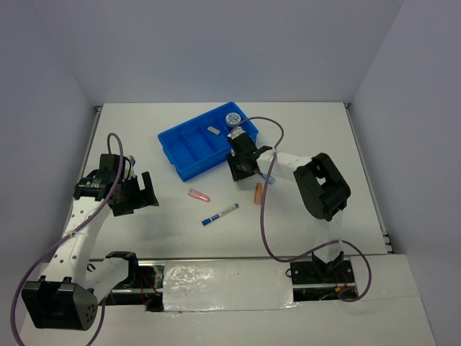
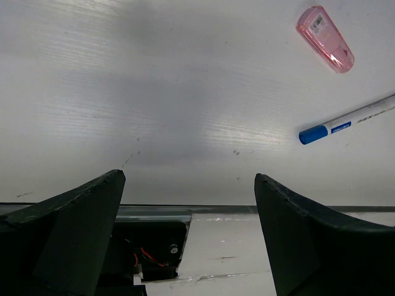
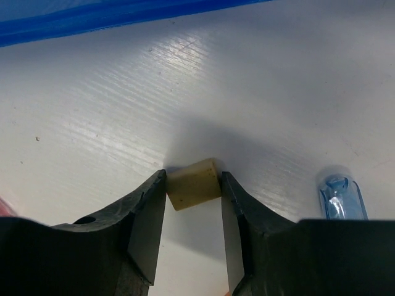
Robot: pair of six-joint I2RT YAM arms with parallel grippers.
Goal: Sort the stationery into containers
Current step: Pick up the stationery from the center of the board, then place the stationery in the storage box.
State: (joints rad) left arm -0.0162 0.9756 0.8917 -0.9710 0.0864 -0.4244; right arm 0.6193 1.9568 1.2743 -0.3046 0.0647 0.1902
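My right gripper point(image 1: 241, 164) is shut on a small tan block point(image 3: 194, 183), which sits pinched between the two fingertips just above the table. It is close to the near right side of the blue four-compartment tray point(image 1: 189, 148), whose edge shows at the top of the right wrist view point(image 3: 92, 15). The tray holds a patterned roll point(image 1: 233, 118) and a grey piece point(image 1: 213, 130). A light-blue piece point(image 3: 341, 197) lies just right of the fingers. My left gripper point(image 1: 137, 193) is open and empty over the table at the left.
A pink piece point(image 1: 198, 194), a blue-and-white marker point(image 1: 220, 214) and an orange piece point(image 1: 258, 192) lie on the table in front of the tray. The pink piece point(image 2: 325, 39) and the marker point(image 2: 349, 121) also show in the left wrist view.
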